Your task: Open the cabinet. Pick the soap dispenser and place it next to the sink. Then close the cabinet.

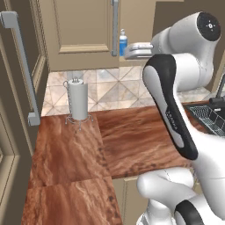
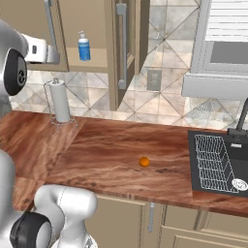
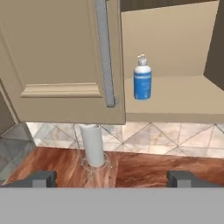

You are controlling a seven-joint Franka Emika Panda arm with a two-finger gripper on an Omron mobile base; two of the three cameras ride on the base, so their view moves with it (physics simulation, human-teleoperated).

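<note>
Soap dispenser point(image 3: 142, 82) stood upright on shelf in cabinet point(image 3: 61, 52), right door open. Pincer point(image 3: 112, 178) wide apart, empty. I judged bottle light, rigid, slick plastic; grip mid-body, not pump top.

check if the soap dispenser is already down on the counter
No, the soap dispenser stands upright on the shelf inside the open cabinet, above the counter.

Beige wall cabinet point(image 3: 61, 65) is seen with left door shut, right door swung open. Blue soap dispenser point(image 3: 142, 81) with white pump is stood upright on the bottom shelf inside. Dark sink point(image 2: 218, 164) with wire rack is recessed in the counter, well apart.
</note>
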